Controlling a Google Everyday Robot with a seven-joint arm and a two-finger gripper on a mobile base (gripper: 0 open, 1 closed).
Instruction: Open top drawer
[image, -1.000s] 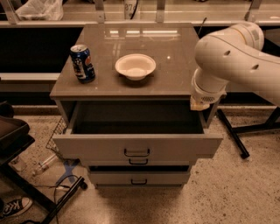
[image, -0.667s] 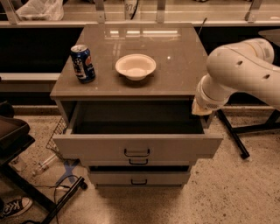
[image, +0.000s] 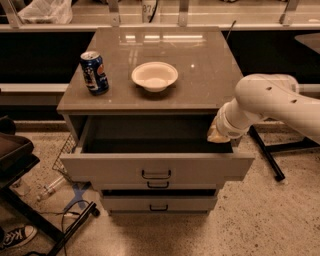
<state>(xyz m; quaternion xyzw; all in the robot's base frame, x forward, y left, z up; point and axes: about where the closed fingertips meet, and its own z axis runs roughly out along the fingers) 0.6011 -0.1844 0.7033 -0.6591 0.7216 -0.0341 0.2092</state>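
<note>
Cabinet (image: 210, 75) fills centre of view. White arm (image: 270, 100) reaches in from 3 o'clock. Top drawer (image: 115, 172) sits at 6 o'clock under cabinet top, standing well out with deep interior exposed, so you can judge opening essentially done. Gripper (image: 216, 134) is by drawer's right rear corner. You cannot tell its grip state, and no hold on handle is visible. Bowl (image: 154, 76) at 12 and can (image: 94, 72) at 10 on top. Left for you, likely: clear arm away.

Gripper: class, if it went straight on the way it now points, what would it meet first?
The gripper, at the right rear corner of the open top drawer, seems to point down-left; it would likely meet that drawer's right wall or inside first. Depth is unclear.
</note>
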